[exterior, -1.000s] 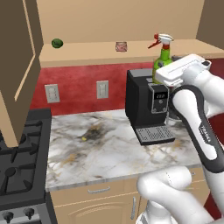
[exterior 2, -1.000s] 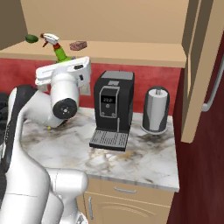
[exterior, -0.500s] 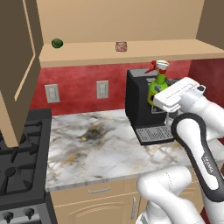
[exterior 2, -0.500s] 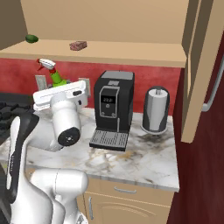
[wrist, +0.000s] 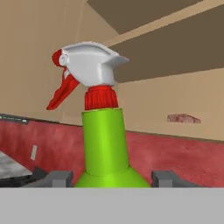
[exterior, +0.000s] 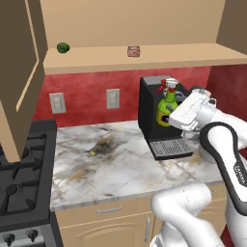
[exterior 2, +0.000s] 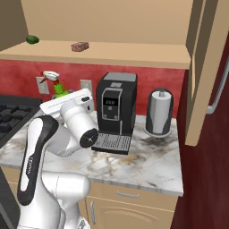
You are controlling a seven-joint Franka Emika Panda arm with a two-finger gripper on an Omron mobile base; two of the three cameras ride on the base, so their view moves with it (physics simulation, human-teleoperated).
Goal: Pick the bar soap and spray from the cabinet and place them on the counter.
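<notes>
Gripper (wrist: 111, 178) clamps spray (exterior: 167, 107) above counter (exterior: 111, 161) (bar soap (exterior: 133, 51) on cabinet (exterior: 144, 57) shelf).

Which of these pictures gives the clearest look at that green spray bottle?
The hand view: the spray stands large between the gripper fingertips, its trigger head plain. The left base view shows it small, with its yellow label, before the coffee machine. The right base view shows its top behind the arm.
</notes>
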